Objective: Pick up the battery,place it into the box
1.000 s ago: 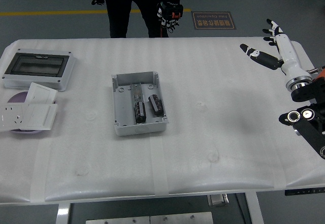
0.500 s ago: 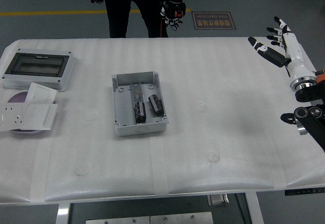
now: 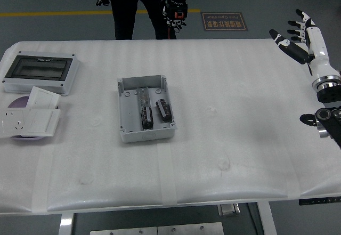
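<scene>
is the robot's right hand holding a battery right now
No, the right hand is spread open and empty at the table's far right edge, while both batteries lie inside the grey box.

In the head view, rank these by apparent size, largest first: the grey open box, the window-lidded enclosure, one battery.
1. Window-lidded enclosure and grey open box: look too alike to rank.
2. Battery, clearly smallest, lying inside the box.

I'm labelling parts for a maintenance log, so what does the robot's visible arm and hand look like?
Only the right arm shows. Its right hand has a white back with black finger segments and black tips. The forearm is a white shell ending in a silver metal ring, then black joint hardware with round silver fittings.
</scene>
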